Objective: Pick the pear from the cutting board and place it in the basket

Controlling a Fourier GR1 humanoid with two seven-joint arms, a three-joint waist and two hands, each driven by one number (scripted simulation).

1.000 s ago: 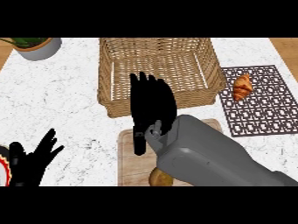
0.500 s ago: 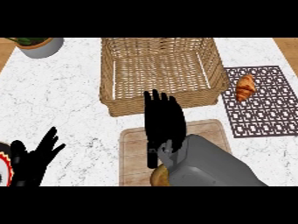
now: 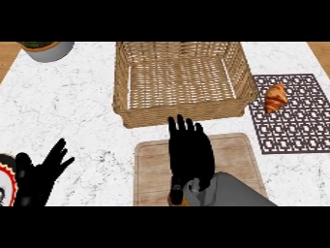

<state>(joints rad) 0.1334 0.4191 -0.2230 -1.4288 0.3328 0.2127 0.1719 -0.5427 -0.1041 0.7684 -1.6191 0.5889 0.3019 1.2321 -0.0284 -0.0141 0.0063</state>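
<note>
The black right hand, fingers straight and holding nothing, lay over the pale rectangular wooden cutting board. Its fingertips still overlapped the woven wicker basket's front wall, though less than a second earlier. A sliver of the pear showed at the bottom of the board, just below the right wrist. The left hand rested open at lower left, unchanged.

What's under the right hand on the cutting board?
Bare board shows around the right hand. A sliver of the pear is visible just below the wrist; hand and forearm cover the board's middle, so the rest is hidden.
</note>
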